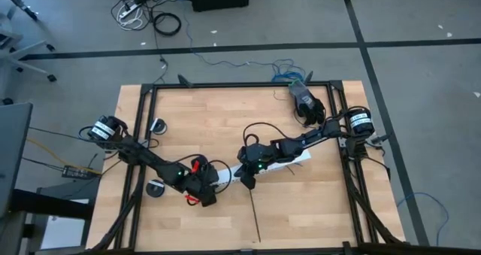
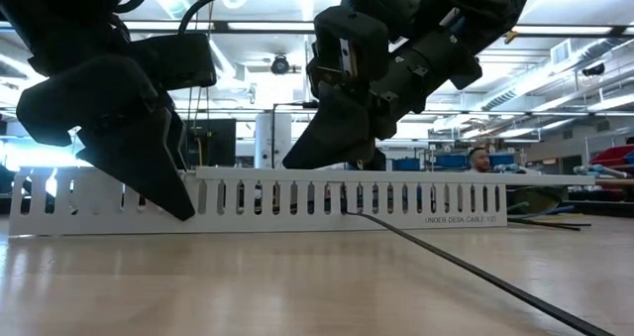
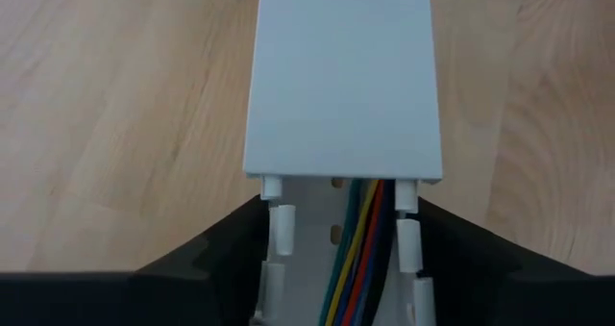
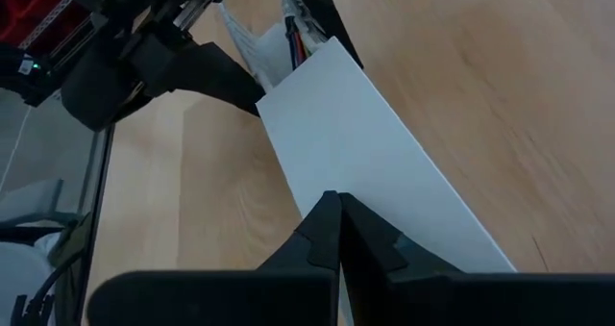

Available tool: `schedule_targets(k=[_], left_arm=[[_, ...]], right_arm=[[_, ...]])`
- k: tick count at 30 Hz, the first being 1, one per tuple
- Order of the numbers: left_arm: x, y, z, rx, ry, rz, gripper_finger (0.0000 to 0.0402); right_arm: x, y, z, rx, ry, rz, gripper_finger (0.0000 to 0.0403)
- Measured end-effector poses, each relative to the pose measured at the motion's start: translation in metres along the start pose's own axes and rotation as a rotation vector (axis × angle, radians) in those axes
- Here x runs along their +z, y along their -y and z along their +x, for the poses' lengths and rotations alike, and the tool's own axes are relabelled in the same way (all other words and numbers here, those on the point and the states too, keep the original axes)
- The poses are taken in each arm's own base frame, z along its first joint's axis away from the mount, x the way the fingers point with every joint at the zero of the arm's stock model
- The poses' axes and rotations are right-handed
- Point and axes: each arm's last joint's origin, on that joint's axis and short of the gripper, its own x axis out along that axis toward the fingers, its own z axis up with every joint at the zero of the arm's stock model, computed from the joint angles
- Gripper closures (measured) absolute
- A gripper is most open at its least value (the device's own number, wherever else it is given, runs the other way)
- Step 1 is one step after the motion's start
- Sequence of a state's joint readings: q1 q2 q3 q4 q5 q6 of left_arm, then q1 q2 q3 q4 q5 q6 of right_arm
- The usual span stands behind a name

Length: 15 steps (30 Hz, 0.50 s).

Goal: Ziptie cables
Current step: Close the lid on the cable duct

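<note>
Two dark arms meet over a white slotted channel [image 2: 297, 199] lying on the wooden worktop [image 1: 316, 210]. The left gripper [image 3: 336, 259] straddles the channel's open end, one finger [image 3: 221, 254] on each side of the slotted walls, its jaws standing apart to about the channel's width; whether they press on the walls cannot be told. Inside the channel, between those walls, run the cables [image 3: 357, 239], seen as parallel strands of blue, yellow, green, red and black that pass under the channel's flat white lid [image 3: 343, 76]. The right gripper [image 4: 338, 225] rests on top of that lid near the channel's middle, its jaws closed tip to tip with nothing visible between them. The ziptie [image 2: 475, 274], a thin black strip, lies on the worktop, running from the front of the channel toward the near edge, below the right gripper; in the high view it shows as a fine dark line [image 1: 254, 214]. Behind the table, the low view shows a lit workshop with a person [image 2: 480, 161] partly visible past the channel.
</note>
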State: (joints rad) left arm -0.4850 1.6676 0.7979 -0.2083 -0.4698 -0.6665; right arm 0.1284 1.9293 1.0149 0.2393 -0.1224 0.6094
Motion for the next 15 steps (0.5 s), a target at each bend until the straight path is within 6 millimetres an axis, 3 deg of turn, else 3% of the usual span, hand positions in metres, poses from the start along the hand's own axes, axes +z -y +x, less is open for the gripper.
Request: schedule_targets(k=[10,15], left_arm=[[0.001,0.000,0.000,-0.004,0.006,-0.006,0.0187],[0.001,0.001,0.000,-0.008,0.010,-0.008,0.0179]], right_arm=[[0.001,0.000,0.000,0.023,0.001,-0.010,0.0403],[0.000,0.004,0.025,0.109,-0.029,-0.013,0.0403]])
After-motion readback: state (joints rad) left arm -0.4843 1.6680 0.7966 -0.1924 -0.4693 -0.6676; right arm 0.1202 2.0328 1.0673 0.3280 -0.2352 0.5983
